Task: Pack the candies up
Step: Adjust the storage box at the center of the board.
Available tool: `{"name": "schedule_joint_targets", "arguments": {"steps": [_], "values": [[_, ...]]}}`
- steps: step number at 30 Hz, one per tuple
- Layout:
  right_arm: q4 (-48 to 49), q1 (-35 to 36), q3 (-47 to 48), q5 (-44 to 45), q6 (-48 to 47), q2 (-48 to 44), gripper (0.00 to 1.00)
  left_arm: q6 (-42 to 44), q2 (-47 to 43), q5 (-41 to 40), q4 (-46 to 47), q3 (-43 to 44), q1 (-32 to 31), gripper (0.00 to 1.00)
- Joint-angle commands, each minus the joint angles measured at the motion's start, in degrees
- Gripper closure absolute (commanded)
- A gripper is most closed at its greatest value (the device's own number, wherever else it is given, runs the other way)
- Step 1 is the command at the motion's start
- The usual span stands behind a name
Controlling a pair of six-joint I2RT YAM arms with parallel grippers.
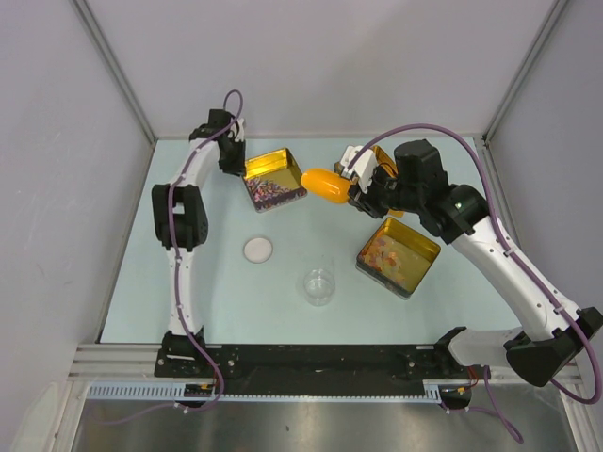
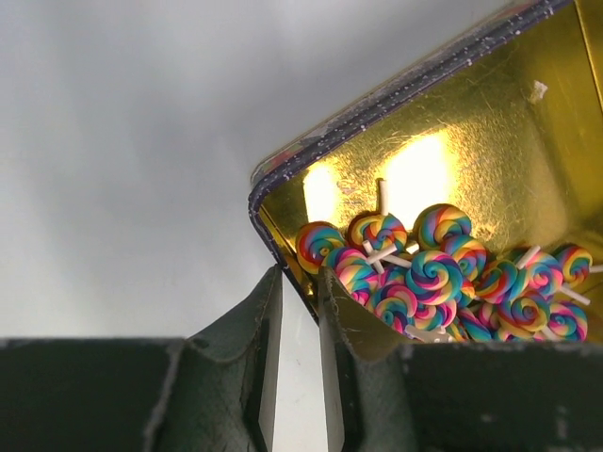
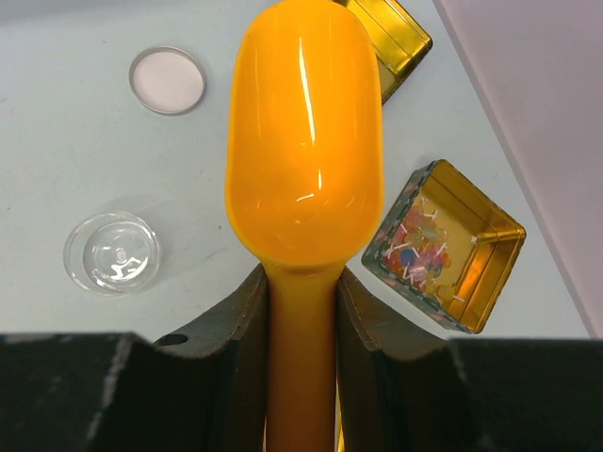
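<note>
Small rainbow-swirl candies (image 2: 435, 278) on white sticks are heaped in the low corner of a gold tin (image 2: 490, 141), which is tilted. My left gripper (image 2: 300, 278) is shut on this tin's wall, one finger outside and one inside. From above, the left gripper (image 1: 236, 165) holds that tin (image 1: 267, 165) at the back left, candies (image 1: 270, 193) piled on its near side. My right gripper (image 3: 301, 273) is shut on the handle of an orange scoop (image 3: 306, 141), whose bowl shows no candies. The scoop (image 1: 325, 185) hovers just right of the tilted tin. A second gold tin (image 1: 415, 240) with candies (image 3: 419, 250) lies under the right arm.
A small clear glass dish (image 1: 318, 285) and a white round lid (image 1: 258, 249) rest on the pale table (image 1: 188, 301) in front of the tins. Another gold tin (image 3: 391, 33) sits beyond the scoop. Grey walls enclose the table on three sides.
</note>
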Motion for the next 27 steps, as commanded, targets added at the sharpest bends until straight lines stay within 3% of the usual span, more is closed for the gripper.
{"name": "schedule_joint_targets", "arguments": {"steps": [1,27], "values": [[1.7,0.3,0.1,-0.6,1.0,-1.8,1.00,5.4,0.4,-0.6,-0.8,5.2,-1.3,0.76],[1.6,0.9,0.1,-0.9,1.0,-1.2,1.00,13.7,4.9,-0.8,-3.6,11.0,-8.7,0.72]]}}
